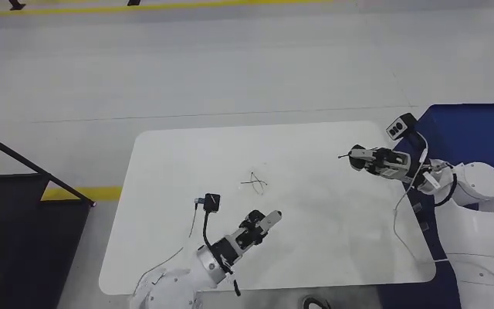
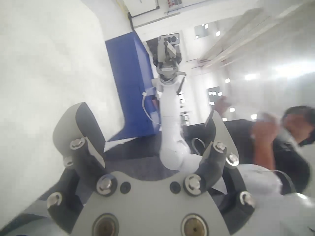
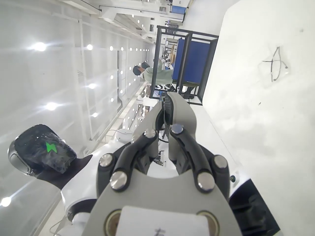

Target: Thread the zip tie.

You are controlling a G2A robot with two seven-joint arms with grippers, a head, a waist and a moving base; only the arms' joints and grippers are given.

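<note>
Currently | zip tie (image 1: 257,182) looped, axis unclear | left gripper (image 1: 267,219) nearer it, spread wide, empty | right gripper (image 1: 349,155) well apart from it, pinched closed, holding another zip tie

Bright, even light from ceiling lamps (image 3: 39,47), which flare in both wrist views. The desk (image 1: 324,224) glares near white. Straight lines bend at their edges.

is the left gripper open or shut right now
Open. In the left wrist view the left gripper has its jaws spread wide apart, with nothing held between them.
</note>
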